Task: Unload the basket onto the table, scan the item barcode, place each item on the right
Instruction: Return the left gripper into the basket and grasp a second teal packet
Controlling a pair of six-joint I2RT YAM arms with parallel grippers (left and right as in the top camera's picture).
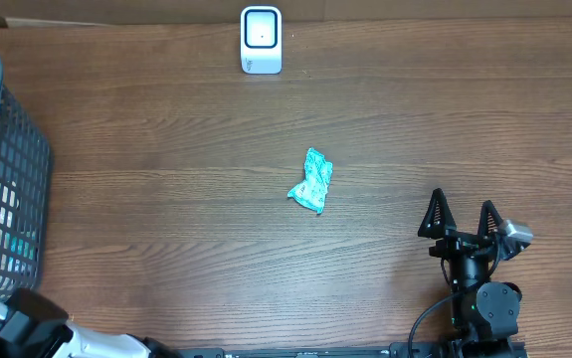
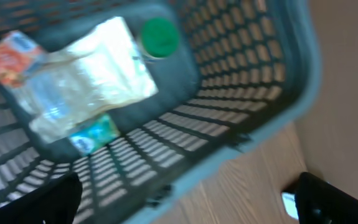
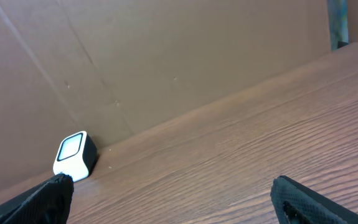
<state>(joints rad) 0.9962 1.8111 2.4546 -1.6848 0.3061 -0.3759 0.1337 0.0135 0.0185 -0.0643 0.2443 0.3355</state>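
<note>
Teal packet (image 1: 311, 181) lies flat at the middle of the worktop (image 1: 166, 229), scanner (image 1: 261, 40) at its 12 o'clock. Right claw (image 1: 462, 214) spread, empty, at the packet's 4 o'clock; left claw (image 2: 188, 202) spread above the basket (image 1: 7, 179). I'd pinch across the packet's narrow width, leaving its printed faces uncovered.

Crumpled teal packet (image 1: 311, 182) flat, well apart from white scanner (image 1: 261, 40)

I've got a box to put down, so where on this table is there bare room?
Wide bare wood lies between the basket and the teal packet, and right of the scanner to the table edge. Crowded: inside the basket, and the front right by the arm.
</note>
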